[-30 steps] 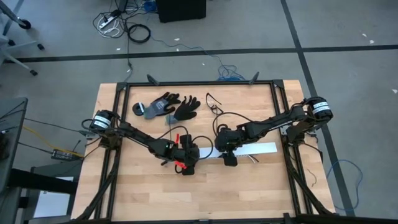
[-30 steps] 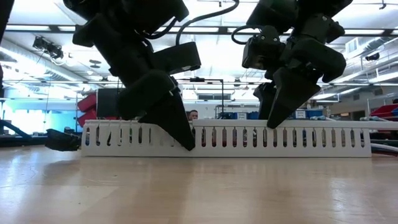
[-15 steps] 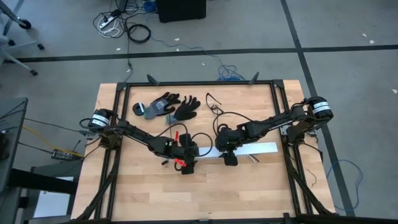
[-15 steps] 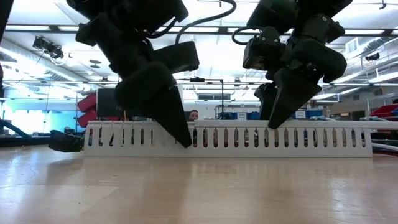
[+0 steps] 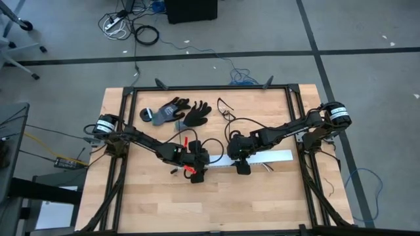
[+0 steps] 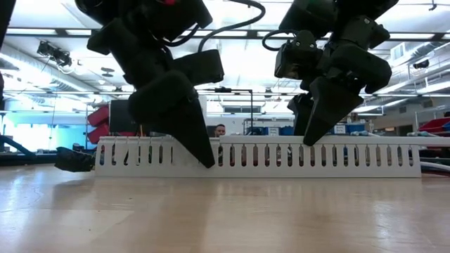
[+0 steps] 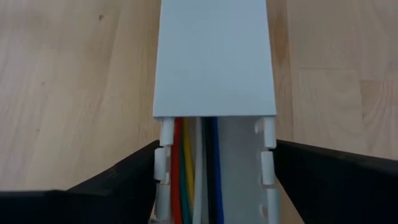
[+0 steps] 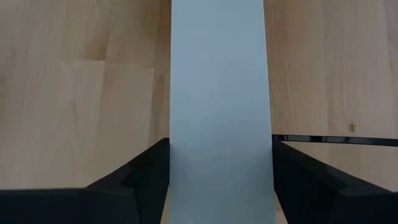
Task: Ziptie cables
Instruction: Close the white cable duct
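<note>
White slotted duct [image 5: 252, 159] lies near table [image 5: 144, 203] centre. Cables [image 7: 186, 168] sit inside duct's uncovered end, lid [image 7: 214, 59] over rest. Left gripper [image 7: 214, 180] spread, fingers [image 7: 118, 183] straddling duct at open end. Right gripper [image 8: 219, 180] spread astride lidded part. Gloves [image 5: 177, 113] near far edge.

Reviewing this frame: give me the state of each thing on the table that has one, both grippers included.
Slotted duct: lying flat on the table.
Duct cover: on, but short of the end by the left gripper.
Cables: lying inside the duct, exposed past the cover.
Left gripper: fingers astride the duct.
Right gripper: fingers astride the covered duct.
Gloves: lying loose, untouched.
</note>
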